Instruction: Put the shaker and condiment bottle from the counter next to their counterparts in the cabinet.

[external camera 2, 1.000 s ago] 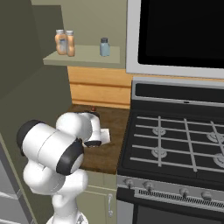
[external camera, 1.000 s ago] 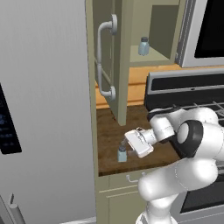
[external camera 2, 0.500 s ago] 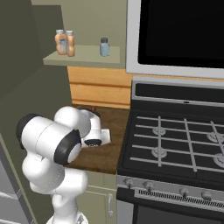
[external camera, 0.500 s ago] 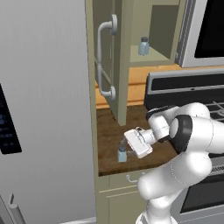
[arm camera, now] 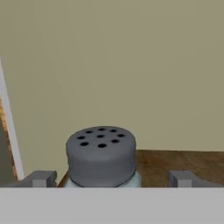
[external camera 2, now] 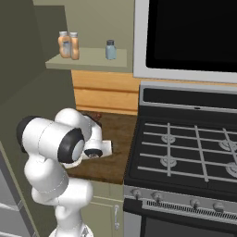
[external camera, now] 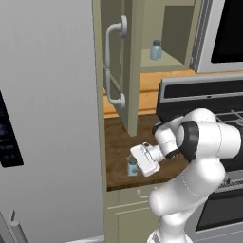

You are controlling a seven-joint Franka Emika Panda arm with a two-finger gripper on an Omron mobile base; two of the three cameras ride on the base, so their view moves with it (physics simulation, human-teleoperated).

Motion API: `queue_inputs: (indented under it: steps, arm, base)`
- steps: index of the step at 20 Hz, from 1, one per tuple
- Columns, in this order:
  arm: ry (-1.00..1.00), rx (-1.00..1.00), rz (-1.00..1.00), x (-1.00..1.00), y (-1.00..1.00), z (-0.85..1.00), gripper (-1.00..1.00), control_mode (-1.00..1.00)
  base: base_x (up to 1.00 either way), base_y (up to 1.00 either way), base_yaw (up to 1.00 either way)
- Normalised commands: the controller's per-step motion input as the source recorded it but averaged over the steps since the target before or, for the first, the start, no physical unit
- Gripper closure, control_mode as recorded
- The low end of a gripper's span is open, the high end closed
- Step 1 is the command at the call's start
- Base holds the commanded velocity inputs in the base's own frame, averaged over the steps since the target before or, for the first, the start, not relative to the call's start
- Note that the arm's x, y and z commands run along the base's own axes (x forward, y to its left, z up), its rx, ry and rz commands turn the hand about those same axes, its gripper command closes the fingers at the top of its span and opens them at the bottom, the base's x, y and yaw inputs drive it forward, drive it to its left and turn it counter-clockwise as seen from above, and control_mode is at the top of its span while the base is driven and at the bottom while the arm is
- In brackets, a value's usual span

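Hand view: the shaker (arm camera: 101, 156) sits low centre between the spread, untouching jaws of the gripper (arm camera: 111, 178). Right base view's upper left shows two condiment bottles (external camera 2: 68, 45) shelved.

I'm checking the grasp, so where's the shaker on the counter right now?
The shaker stands on the counter near its front left edge, between the open gripper's fingertips in the hand view.

A home kitchen. A black gas stove (external camera 2: 185, 152) with burner grates is the landmark: a dark microwave (external camera 2: 190, 39) hangs above it, a brown wooden counter (external camera 2: 113, 159) adjoins its left side, an open wall cabinet (external camera: 124, 66) hangs above that counter, and a grey fridge (external camera: 47, 118) stands further left.
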Motion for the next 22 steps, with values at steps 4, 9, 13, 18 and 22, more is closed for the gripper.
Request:
queue_inputs:
  steps: [4, 9, 13, 18, 22]
  arm:
    - [0.0, 0.0, 0.0, 0.0, 0.05, -0.24, 1.0, -1.0]
    - [0.0, 0.0, -0.01, 0.0, -0.03, 0.07, 1.0, -1.0]
    - [0.0, 0.01, -0.06, 0.0, -0.26, 0.76, 1.0, -1.0]
    - [0.0, 0.0, -0.14, 0.0, -0.38, 0.99, 1.0, -1.0]
    - [-0.03, 0.0, -0.18, 0.0, -0.22, 0.94, 1.0, -1.0]
  base:
    - [0.0, 0.0, 0.0]
    - [0.0, 0.0, 0.0]
    - [0.0, 0.0, 0.0]
    - [0.0, 0.0, 0.0]
    - [0.0, 0.0, 0.0]
